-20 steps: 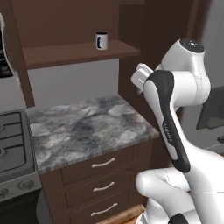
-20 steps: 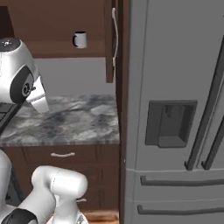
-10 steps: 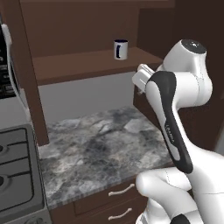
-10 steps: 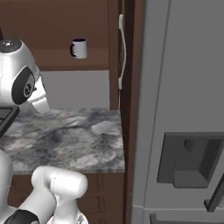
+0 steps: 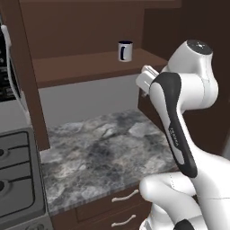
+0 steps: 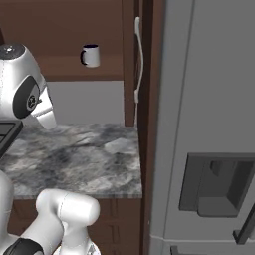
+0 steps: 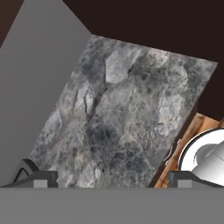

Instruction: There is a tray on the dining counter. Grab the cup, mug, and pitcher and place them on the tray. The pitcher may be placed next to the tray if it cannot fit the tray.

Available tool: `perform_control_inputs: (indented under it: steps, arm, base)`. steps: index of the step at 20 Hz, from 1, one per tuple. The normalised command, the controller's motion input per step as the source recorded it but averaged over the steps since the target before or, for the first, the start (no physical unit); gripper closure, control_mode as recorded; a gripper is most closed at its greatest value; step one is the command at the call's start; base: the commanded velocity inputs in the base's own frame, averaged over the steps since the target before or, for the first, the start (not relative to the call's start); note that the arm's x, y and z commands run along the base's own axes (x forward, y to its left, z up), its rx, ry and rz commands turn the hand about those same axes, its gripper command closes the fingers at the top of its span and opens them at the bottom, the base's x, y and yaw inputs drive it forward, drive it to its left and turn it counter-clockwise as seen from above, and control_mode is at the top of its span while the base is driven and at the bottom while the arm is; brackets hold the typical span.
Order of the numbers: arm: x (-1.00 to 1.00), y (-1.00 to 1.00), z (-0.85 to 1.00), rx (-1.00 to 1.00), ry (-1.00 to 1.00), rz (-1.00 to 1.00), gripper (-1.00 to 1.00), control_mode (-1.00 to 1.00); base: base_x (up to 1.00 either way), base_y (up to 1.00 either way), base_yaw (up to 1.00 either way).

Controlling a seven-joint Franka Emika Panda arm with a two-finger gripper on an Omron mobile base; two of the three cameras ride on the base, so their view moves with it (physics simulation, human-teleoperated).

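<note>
Dark brown cabinetry frames a small marbled worktop (image 5: 108,152) with white-handled drawers (image 5: 125,196) under its near edge. At the far left sits a grey stovetop (image 5: 18,175), flush against the worktop's left end, with a white vertical handle (image 5: 12,85) above it on the left. A brown shelf (image 5: 85,65) runs over the worktop along a pale grey back wall, and on its right part stands the mug (image 5: 125,50): white, upright with its long axis vertical and its open dark rim up, its dark handle turned toward the left in both base views. It stands alone on the shelf, well above the worktop and well apart from the arm. To the right of it the white arm (image 5: 179,121) rises from the lower right, its dark-striped forearm climbing steeply to a bent elbow (image 5: 197,67) at about shelf height, then folding back toward the left so that the wrist and hand hang over the worktop's right part, aimed downward. The gripper (image 7: 105,177) looks straight down at the bare marbled top, its two dark fingertips (image 7: 37,177) standing wide apart at either side with nothing between them. Farthest right, past a tall brown panel with a white handle (image 6: 138,60), stands a grey refrigerator (image 6: 209,124) with a recessed dispenser (image 6: 216,184).
</note>
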Motion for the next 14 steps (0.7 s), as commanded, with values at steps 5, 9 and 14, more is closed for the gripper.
perform_control_inputs:
  steps: [5, 9, 14]
  arm:
    - [0.0, 0.0, 0.0, 0.0, 0.0, 0.0, -1.0, 1.0]
    - [0.0, 0.0, 0.0, 0.0, 0.0, 0.0, -1.0, 1.0]
    - [0.0, 0.0, 0.0, 0.0, 0.0, 0.0, -1.0, 1.0]
  base:
    - [0.9, 0.0, 0.21]
    - [0.82, 0.0, 0.25]
    - [0.91, 0.0, 0.16]
